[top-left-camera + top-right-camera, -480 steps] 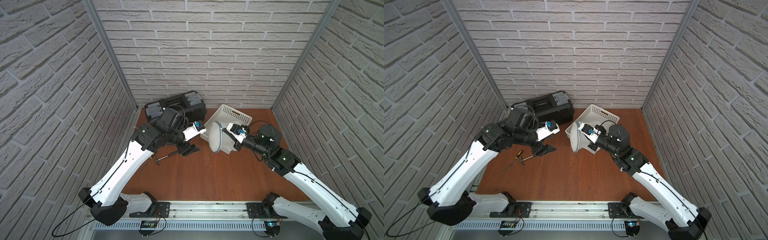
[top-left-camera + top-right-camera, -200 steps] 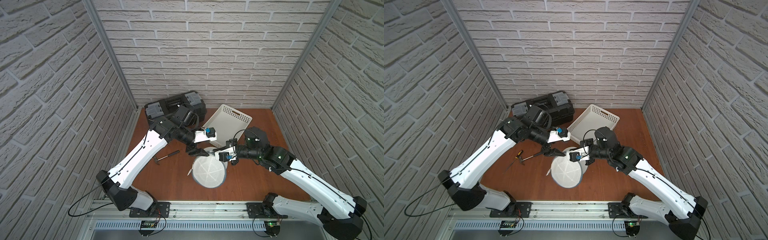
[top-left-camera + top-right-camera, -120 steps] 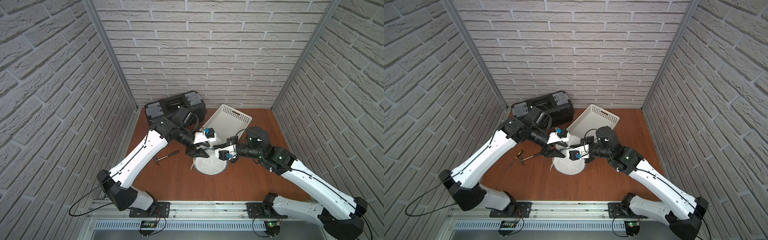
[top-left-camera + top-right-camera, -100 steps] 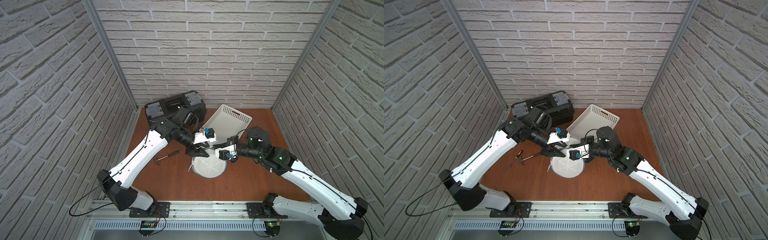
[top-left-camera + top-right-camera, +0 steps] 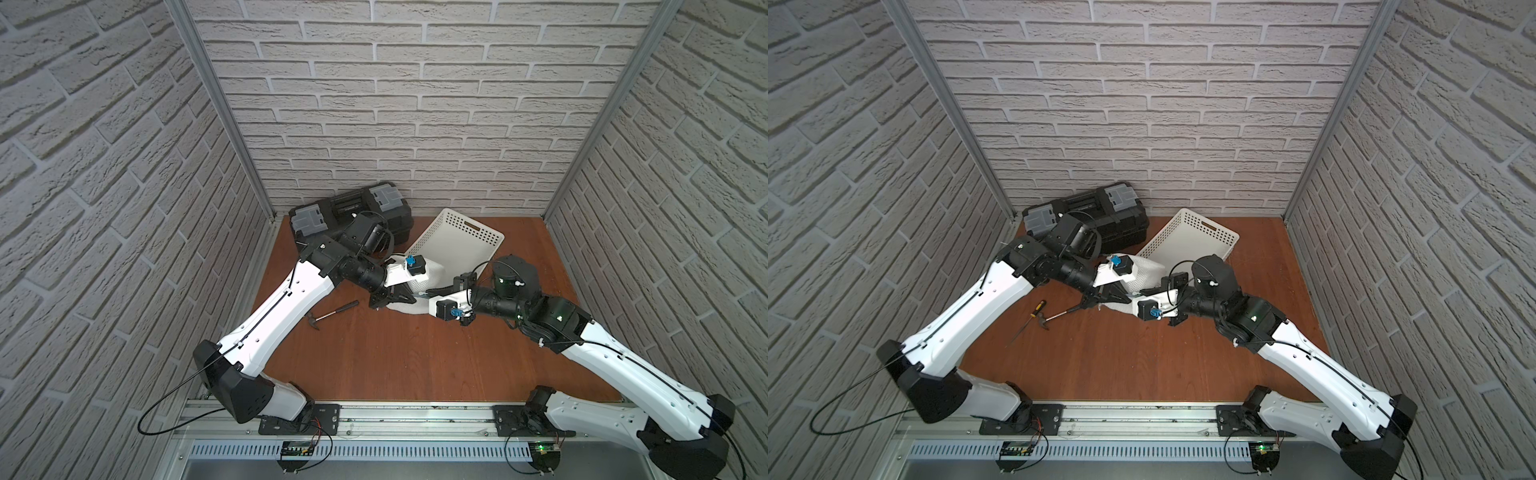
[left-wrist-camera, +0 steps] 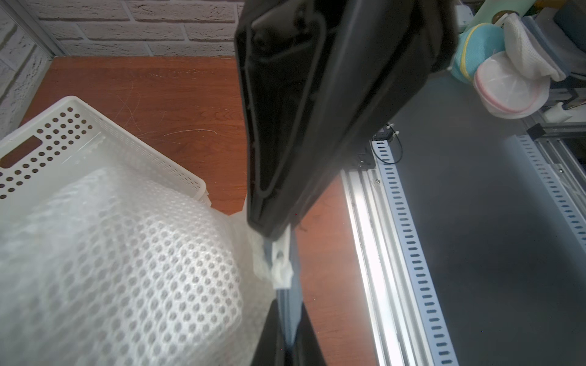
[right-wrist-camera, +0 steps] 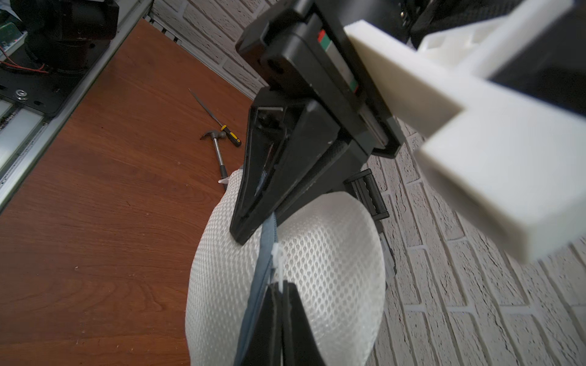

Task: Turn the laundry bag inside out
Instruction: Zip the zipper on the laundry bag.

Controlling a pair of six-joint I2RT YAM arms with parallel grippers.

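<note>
At mid-table on the wooden table [image 5: 395,365] we see the laundry bag [image 5: 434,277] pinched by both arms.
Black toolbox [image 5: 353,203] at back wall, white basket [image 5: 457,241] beside it, bag just in front of the basket. We note the left gripper [image 7: 257,228] pressed together on the bag's grey zipper trim [image 7: 269,234], the right gripper [image 7: 281,286] pinching its white zip-tie pull [image 7: 278,256]. Hammer [image 5: 334,314] and screwdriver [image 5: 1034,313] lie near.

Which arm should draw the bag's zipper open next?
Probably right: the right gripper is shut on the white zipper pull of the laundry bag, while the left gripper pinches the grey trim beside it.
</note>
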